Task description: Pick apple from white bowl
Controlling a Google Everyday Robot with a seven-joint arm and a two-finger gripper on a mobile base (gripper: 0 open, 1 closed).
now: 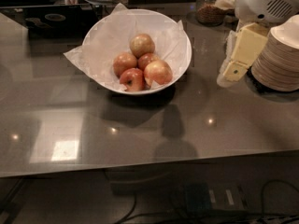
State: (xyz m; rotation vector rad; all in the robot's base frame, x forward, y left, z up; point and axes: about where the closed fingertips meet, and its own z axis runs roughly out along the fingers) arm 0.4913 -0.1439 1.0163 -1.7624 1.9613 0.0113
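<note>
The white bowl (182, 41), lined with crinkled white paper, stands on the grey counter at centre back. Several apples lie in it. The orange-red and pale yellow apple (158, 72) is at the front right of the pile. A darker red apple (133, 80) lies to its left and a paler tan-yellow one (142, 45) behind. My gripper (232, 72), cream-coloured, hangs from the white arm (264, 3) to the right of the bowl, above the counter. It is clear of the rim and holds nothing.
A stack of tan paper plates (282, 55) stands at the right edge, just behind the gripper. A glass jar (209, 6) is at the back right and a dark tray (51, 17) at the back left. The counter's front edge (149, 169) runs across below.
</note>
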